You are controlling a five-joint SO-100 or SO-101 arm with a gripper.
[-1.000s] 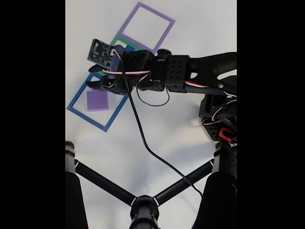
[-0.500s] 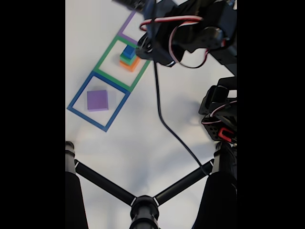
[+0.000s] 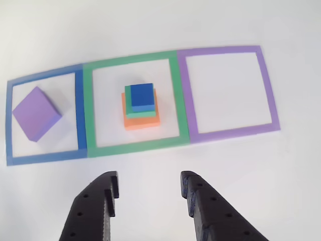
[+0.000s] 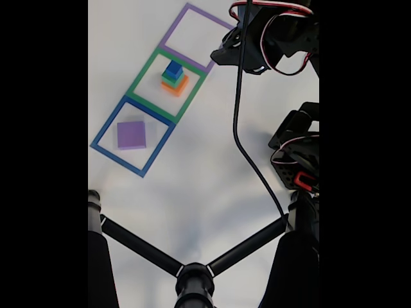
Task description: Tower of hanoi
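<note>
Hand point(image 3: 148, 193) spread wide, empty, hovering over bare surface point(image 3: 150, 165) just short of green square point(image 3: 131, 59). Stack point(image 3: 141, 107) centred there: orange base, green, blue on top, largest lowest per Hanoi rule. Purple block point(image 3: 36, 113) alone in blue square point(image 3: 44, 75), rotated. Purple square point(image 3: 225, 50) vacant, likely spare peg.

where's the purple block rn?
The purple block lies alone inside the blue square, at far left in the other view, beside the green square holding the stack.
</note>
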